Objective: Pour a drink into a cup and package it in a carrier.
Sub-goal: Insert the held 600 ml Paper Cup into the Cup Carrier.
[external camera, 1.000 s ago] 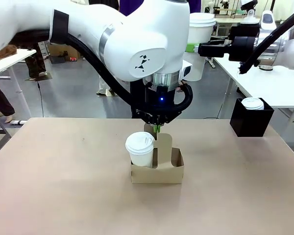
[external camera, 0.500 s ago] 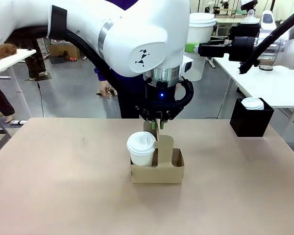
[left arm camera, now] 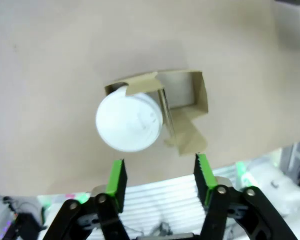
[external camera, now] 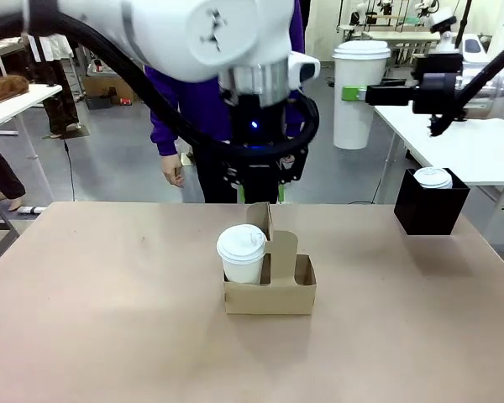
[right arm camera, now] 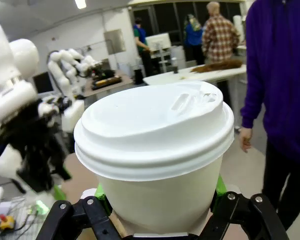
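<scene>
The left gripper [left arm camera: 160,165] has opened and lifted off the carrier [external camera: 269,299], leaving the cup [external camera: 241,253] packaged inside. The right gripper [right arm camera: 159,190] grips a second cup [right arm camera: 155,135].

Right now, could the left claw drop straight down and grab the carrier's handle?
Probably yes. The left claw hangs open above the carrier, whose handle stands upright beside the cup, and nothing lies in between.
</scene>
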Controlling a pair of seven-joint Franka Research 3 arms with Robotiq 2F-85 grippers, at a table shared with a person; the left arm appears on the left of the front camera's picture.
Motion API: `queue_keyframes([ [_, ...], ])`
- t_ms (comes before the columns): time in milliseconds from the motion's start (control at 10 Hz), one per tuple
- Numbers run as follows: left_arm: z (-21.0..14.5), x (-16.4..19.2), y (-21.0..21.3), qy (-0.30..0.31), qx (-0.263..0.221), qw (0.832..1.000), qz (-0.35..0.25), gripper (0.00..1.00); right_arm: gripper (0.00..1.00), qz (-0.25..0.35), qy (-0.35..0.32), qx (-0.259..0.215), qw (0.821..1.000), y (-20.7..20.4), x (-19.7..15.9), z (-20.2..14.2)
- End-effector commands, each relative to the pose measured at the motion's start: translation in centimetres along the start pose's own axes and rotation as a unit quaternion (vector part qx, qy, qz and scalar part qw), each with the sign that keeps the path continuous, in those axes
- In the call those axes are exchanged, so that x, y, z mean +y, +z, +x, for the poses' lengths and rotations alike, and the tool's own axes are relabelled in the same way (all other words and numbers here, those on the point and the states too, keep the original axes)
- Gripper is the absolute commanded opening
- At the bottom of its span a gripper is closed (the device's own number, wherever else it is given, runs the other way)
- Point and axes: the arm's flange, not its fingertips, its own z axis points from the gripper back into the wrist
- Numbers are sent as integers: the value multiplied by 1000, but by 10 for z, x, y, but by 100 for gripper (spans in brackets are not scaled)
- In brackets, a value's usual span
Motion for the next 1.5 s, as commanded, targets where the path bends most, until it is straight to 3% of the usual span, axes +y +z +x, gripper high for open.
queue_keyframes([
  [0,-15,45,20,-80,24,996,-6,100,84,75,-48,-4,996,28,-28,10],
  [200,-25,91,33,-169,33,984,-31,100,84,133,-40,3,990,41,-30,-18],
  [500,-30,170,29,-288,7,954,-80,100,84,183,-9,1,983,35,-22,-64],
  [700,-29,202,13,-317,-15,942,-109,100,84,176,22,0,984,22,-11,-96],
  [1100,-20,225,-21,-369,-84,915,-140,100,84,119,80,-31,989,-14,5,-142],
  [1200,-12,221,-23,-295,-52,946,-121,100,84,164,46,-5,985,5,-6,-133],
  [1300,-17,223,-14,-348,-64,929,-111,100,84,164,46,-5,985,5,-6,-133],
  [1400,-17,223,-14,-348,-64,929,-111,100,84,164,46,-5,985,5,-6,-133],
])
